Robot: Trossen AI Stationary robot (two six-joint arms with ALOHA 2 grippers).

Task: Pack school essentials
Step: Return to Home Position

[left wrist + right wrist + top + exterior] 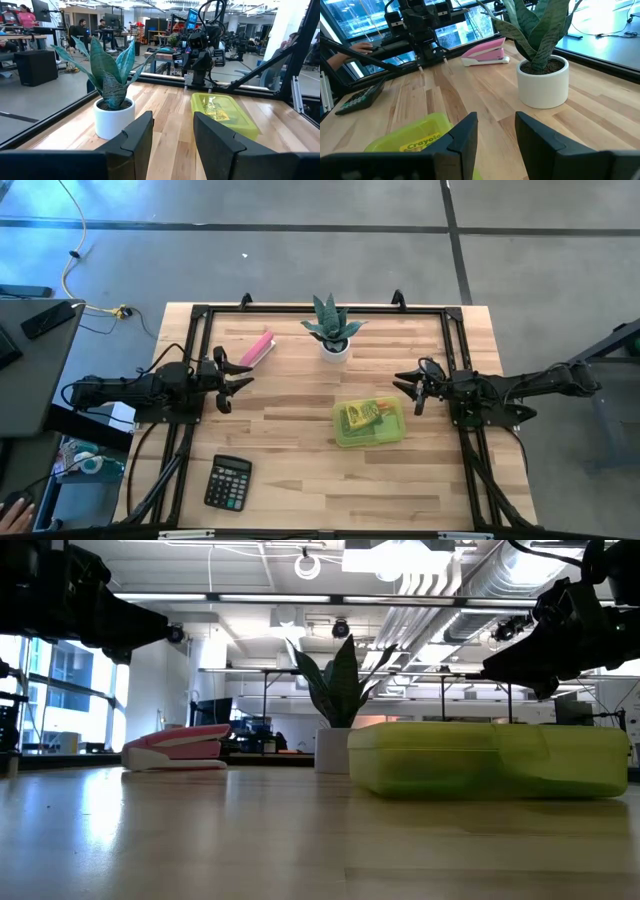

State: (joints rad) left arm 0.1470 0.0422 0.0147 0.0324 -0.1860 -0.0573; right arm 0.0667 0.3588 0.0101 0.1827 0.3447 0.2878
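A shut yellow-green translucent case (369, 423) lies flat on the table right of centre; green and orange stationery shows dimly through its lid. It also shows in the low view (488, 759), the left wrist view (223, 113) and the right wrist view (415, 135), where "Crayola" is printed on it. No loose pencils, scissors or note pad are in view. My left gripper (237, 380) hovers open at the table's left side, pointing at the centre. My right gripper (408, 388) hovers open just right of the case, pointing left. Neither touches anything.
A potted plant in a white pot (334, 330) stands at the far centre. A pink and white stapler lies far left. A black calculator (228, 482) lies near left. A black frame (300, 310) runs around the table's edges. People sit beyond the table.
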